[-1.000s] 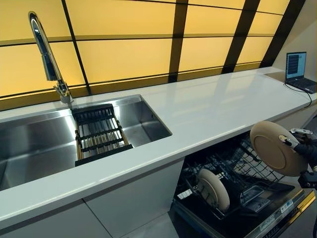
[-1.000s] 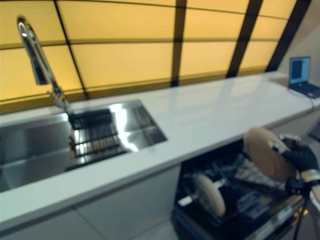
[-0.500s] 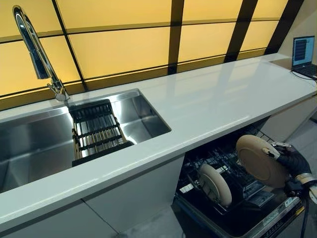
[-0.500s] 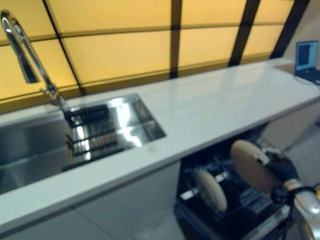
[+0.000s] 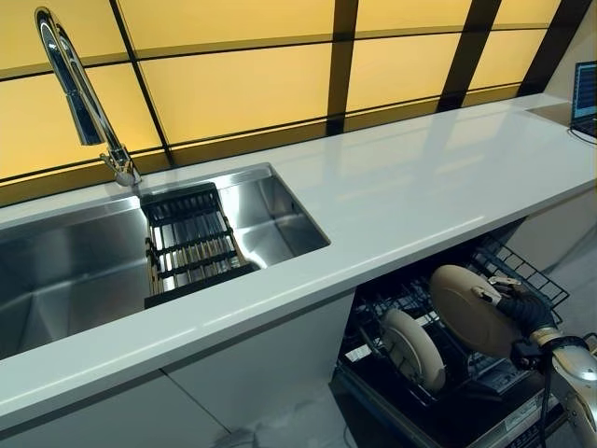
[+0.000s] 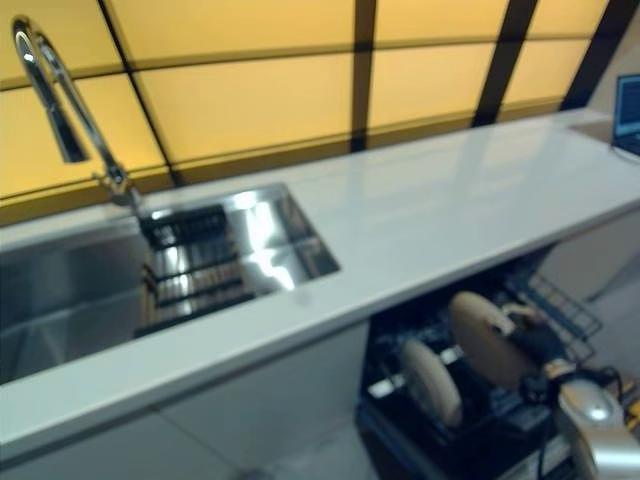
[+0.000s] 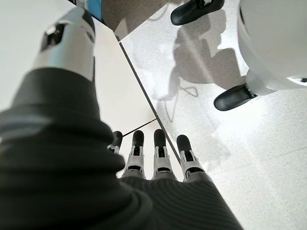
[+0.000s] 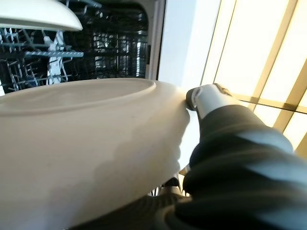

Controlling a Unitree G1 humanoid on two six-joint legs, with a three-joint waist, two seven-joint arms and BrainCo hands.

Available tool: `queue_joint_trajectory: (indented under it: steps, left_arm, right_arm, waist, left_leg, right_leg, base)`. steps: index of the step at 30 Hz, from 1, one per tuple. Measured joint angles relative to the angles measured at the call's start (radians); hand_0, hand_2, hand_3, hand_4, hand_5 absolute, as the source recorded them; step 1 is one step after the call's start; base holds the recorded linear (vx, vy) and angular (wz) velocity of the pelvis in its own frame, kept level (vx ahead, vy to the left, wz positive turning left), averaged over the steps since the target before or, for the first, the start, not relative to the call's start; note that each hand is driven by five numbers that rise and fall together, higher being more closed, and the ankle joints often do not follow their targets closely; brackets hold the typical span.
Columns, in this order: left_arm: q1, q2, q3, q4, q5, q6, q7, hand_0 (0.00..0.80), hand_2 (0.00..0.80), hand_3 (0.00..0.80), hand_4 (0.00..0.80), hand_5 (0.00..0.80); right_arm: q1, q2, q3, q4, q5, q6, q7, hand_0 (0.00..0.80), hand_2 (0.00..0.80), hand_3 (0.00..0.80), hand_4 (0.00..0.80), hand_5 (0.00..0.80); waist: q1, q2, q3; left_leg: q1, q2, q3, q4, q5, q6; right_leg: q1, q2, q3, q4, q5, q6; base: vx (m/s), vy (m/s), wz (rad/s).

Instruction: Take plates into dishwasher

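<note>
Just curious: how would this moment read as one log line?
right hand: holding plate over dishwasher rack | second plate: racked | left hand: idle

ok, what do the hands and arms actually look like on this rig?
Both hands wear a dark ribbed cover over wrist and back. The left hand shows silver fingers with dark rounded tips in a row, beside a silver thumb. The right hand has the same dark cover, a silver thumb, and a silver-grey forearm.
</note>
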Motion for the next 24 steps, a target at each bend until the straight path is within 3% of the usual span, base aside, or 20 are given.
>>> queue_joint_trajectory:
  steps: [24]
  left_arm:
    - [-0.010,0.003,0.000,-0.040,0.001,0.022,-0.019,0.000,0.000,0.000,0.000,0.000]
  right_arm:
    - [-0.153,-0.010,0.041,0.224,-0.078,0.050,-0.096,0.800,0.800,0.800,0.800,0.800]
  waist:
    - [0.048,0.011,0.053]
  left_leg:
    - [-0.008,0.006,-0.031,0.006,0.003,-0.004]
  right_leg:
    - [0.012,0.003,-0.030,0.000,-0.007,-0.008]
  base:
    - [0.002,-0.004,0.02]
